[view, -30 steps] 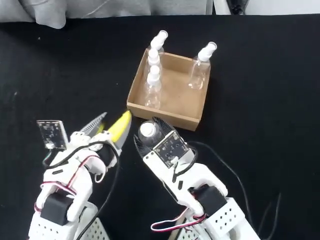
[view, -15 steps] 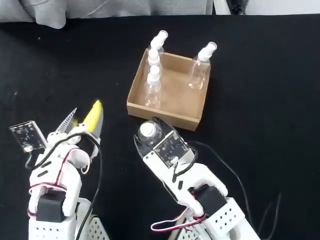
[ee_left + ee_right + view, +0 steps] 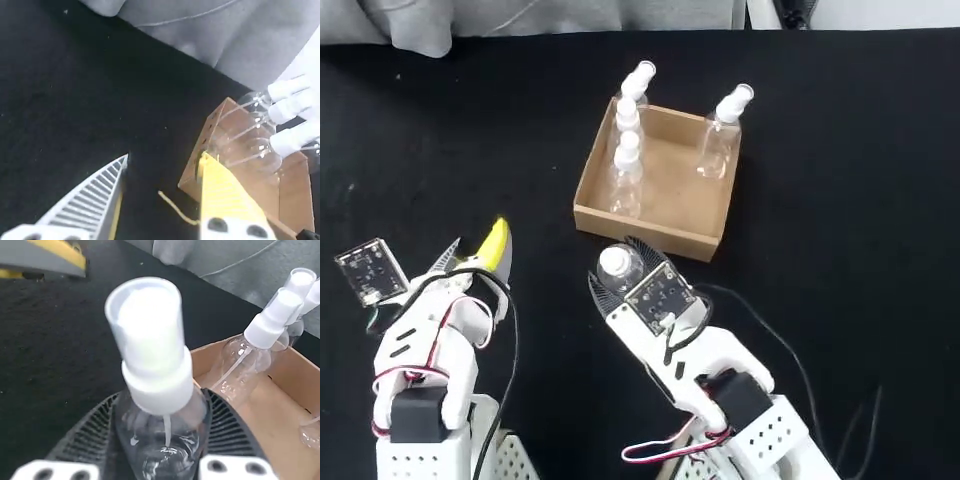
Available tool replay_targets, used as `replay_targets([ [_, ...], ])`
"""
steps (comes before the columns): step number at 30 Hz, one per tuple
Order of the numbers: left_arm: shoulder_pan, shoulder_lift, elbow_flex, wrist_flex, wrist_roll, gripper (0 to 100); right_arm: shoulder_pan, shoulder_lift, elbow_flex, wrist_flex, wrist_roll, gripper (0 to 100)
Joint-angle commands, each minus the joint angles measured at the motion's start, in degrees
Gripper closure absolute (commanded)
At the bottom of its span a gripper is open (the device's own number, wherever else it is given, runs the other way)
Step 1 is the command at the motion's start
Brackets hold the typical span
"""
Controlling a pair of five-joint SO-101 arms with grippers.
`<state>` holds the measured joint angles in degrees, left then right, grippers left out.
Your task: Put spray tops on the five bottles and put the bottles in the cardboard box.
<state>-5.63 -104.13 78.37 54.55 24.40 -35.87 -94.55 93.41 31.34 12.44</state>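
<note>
The cardboard box (image 3: 692, 212) sits mid-table. Three clear bottles with white spray tops (image 3: 625, 160) line its left wall, and one more (image 3: 720, 135) stands in its far right corner. Just in front of the box, my right gripper (image 3: 618, 265) is shut on a clear bottle (image 3: 160, 410) that stands upright with a white spray top (image 3: 150, 340) on it. My left gripper (image 3: 478, 238) is open and empty over bare table, well left of the box. In the left wrist view the box (image 3: 295, 195) and its bottles (image 3: 250, 150) are off to the right, beyond its yellow finger.
The table is covered in black cloth (image 3: 840, 250). Grey fabric (image 3: 430, 25) lies along the far edge. Cables (image 3: 790, 360) run by the right arm's base. The box floor (image 3: 675, 190) is bare between the bottles.
My left arm swung left, away from the held bottle and the box, with its gripper empty. The right arm and its bottle stayed put.
</note>
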Motion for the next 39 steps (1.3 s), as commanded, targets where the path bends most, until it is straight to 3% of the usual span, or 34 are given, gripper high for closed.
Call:
replay_targets([
  [1, -0.6, -0.6, -6.1, 2.8, -0.1, 79, 0.2, -0.8, -0.5, -0.5, -0.5, 86.4],
  [10, -0.6, -0.6, -11.0, 10.3, -0.1, 79, 0.1, -0.8, -0.5, -0.5, -0.5, 86.4],
  [16, -1.3, -0.6, -10.8, 10.8, -0.4, 79, 0.1, -0.8, -0.4, -0.5, -0.5, 86.4],
  [26, -9.3, -0.6, -1.5, 1.6, -0.6, 79, 0.1, -0.8, -0.4, -0.4, -0.5, 86.4],
  [32, -9.3, -0.6, 4.0, -2.3, -6.6, 79, 0.1, -0.8, -0.4, -0.7, -0.5, 86.3],
  [39, -9.3, -0.6, 7.6, -2.3, -6.9, 79, 0.1, -0.8, -0.4, -0.8, -0.5, 86.4],
])
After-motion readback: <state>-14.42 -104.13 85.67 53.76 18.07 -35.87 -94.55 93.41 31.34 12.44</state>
